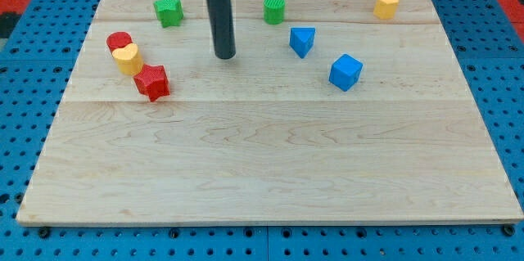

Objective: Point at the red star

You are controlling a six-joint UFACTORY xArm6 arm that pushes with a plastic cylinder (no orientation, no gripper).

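The red star (152, 82) lies on the wooden board (270, 155) at the view's left. My dark rod comes down from the view's top, and my tip (224, 55) rests on the board to the right of and a little above the red star, about a block and a half's width apart. Nothing touches the tip.
A yellow heart (127, 59) and a red cylinder (119, 42) sit just up-left of the star. A green star (169, 11) and a green cylinder (274, 9) lie at the top, a yellow hexagon (386, 4) top right, and a blue wedge (302, 41) and a blue cube (345, 72) right of the tip.
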